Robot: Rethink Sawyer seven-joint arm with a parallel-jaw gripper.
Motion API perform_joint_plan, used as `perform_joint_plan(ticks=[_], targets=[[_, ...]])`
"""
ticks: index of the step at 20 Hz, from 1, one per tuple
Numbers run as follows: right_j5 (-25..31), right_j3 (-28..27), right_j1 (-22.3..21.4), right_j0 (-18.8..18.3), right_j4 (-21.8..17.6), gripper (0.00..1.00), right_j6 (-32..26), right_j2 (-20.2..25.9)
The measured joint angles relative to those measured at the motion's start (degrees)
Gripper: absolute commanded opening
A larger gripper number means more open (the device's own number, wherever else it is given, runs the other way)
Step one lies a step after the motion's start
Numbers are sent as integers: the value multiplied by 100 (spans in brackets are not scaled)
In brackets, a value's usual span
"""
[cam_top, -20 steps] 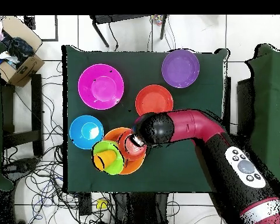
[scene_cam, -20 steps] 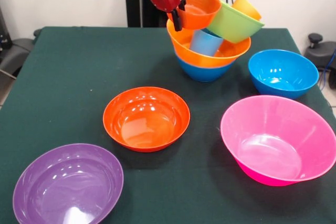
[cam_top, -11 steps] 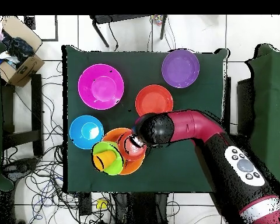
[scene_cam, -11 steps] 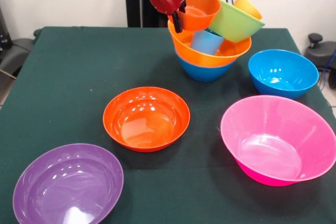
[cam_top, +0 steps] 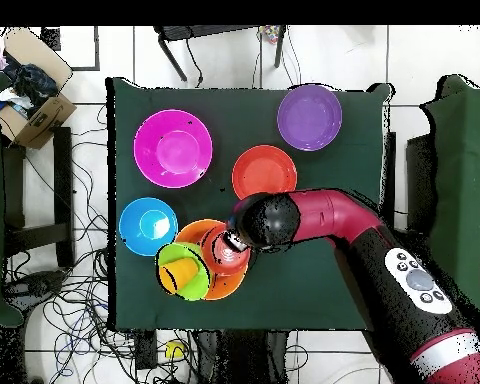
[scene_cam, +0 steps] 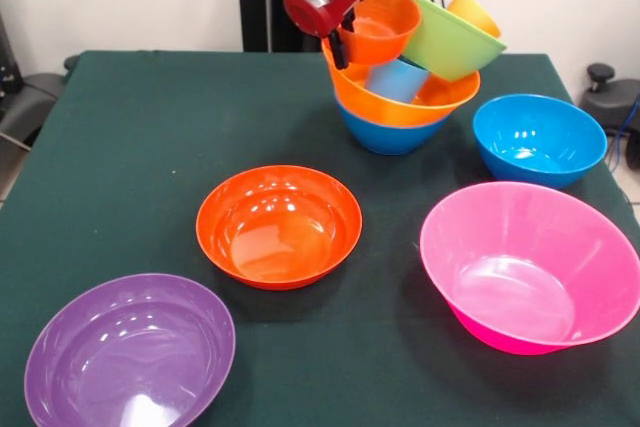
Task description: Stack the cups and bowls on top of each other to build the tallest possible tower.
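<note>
Orange-on-blue tower at table's far end holds blue cup, green bowl; gripper pinches small orange bowl rim above it. Purple bowl, pink bowl, red-orange bowl, blue bowl unstacked.

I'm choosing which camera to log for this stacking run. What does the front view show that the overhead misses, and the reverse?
Front only: the light blue cup in the tower and the blue bowl under it. Overhead only: the arm reaching across the table, and a box on the floor. Both: the gripper at the small orange bowl, and the lime, pink and purple bowls.
</note>
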Motion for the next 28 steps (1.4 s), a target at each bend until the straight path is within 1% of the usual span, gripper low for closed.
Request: perform_joint_plan(ticks=[10, 24, 27, 28], targets=[[0, -51, 31, -145, -14, 0, 0, -1], [0, -103, 35, -140, -14, 0, 0, 1], [0, -135, 82, -137, -51, 0, 0, 0], [-4, -165, 139, -137, -117, 0, 0, 0]])
